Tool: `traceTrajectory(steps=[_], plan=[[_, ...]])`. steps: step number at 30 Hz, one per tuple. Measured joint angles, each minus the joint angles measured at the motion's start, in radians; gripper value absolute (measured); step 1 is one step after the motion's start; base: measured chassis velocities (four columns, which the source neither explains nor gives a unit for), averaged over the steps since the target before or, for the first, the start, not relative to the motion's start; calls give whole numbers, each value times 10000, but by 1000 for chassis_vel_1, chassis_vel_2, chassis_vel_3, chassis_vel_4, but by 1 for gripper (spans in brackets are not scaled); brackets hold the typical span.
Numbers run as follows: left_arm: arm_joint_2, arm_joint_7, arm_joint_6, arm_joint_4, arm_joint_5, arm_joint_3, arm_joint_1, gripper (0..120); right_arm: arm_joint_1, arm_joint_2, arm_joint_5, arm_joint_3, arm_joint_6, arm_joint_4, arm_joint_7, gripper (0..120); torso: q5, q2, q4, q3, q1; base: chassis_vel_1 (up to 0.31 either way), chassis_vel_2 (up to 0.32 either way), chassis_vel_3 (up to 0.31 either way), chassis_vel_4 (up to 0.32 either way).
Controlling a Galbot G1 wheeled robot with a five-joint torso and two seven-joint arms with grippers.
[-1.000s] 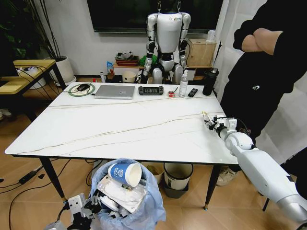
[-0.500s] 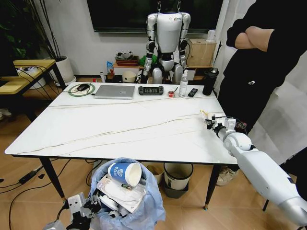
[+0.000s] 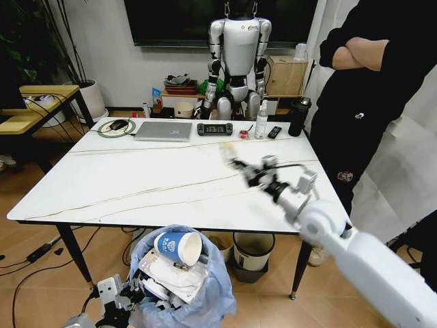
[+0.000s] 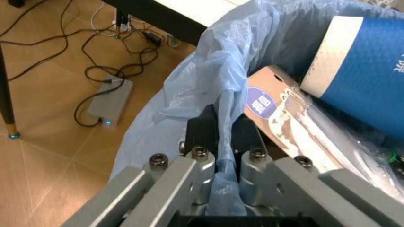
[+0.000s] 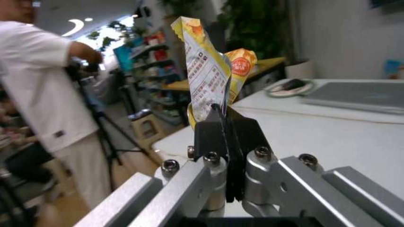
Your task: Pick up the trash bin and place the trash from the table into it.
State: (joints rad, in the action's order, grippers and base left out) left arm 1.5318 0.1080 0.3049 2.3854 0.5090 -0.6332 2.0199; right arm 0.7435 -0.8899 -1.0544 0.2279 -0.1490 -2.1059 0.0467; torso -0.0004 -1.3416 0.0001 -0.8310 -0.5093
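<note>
Right gripper (image 5: 225, 142) over the table (image 3: 136, 184), fingers clamped on a yellow wrapper (image 5: 208, 78), likely bound for the trash bin (image 3: 184, 273). Left gripper (image 4: 224, 142) pinched on the bin's bag rim, holding it below the near edge, cup (image 3: 177, 247) inside.

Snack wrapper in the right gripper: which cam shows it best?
Right wrist view. The yellow wrapper stands up large from the shut right gripper, print visible. The head view shows it as a small blurred pale bit at the gripper over the table.
</note>
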Motion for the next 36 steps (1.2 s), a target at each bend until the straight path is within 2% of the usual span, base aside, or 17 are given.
traceTrajectory(steps=[4, 11, 17, 28, 36], plan=[[41, 0, -6, 62, -17, 14, 10, 0, -301, -275, -42, 1781, 66, -788, -393, 0, 0, 0, -1, 0, 0, 0, 0, 0, 0], [80, 35, -4, 83, -30, -17, 10, 0, -342, -539, 728, 3556, 110, -245, -561, 0, 4, 1, 0, -1, -1, 0, 0, 0, 0], [117, 61, -2, 100, -66, -24, 22, 0, -21, -362, 1080, 3782, 93, -85, -553, 0, 3, 2, -2, -1, -2, 0, 0, 0, 0], [152, 92, 14, 122, -94, -90, 18, 0, 721, 287, 1409, 3421, 10, -730, -533, 0, 4, 2, -2, -1, -2, 0, 0, 0, 0], [171, 92, 13, 157, -104, -88, 42, 0, 835, 463, 1555, 3349, -4, -859, -486, 0, 5, 2, -2, -1, -2, 0, 0, 0, 0]])
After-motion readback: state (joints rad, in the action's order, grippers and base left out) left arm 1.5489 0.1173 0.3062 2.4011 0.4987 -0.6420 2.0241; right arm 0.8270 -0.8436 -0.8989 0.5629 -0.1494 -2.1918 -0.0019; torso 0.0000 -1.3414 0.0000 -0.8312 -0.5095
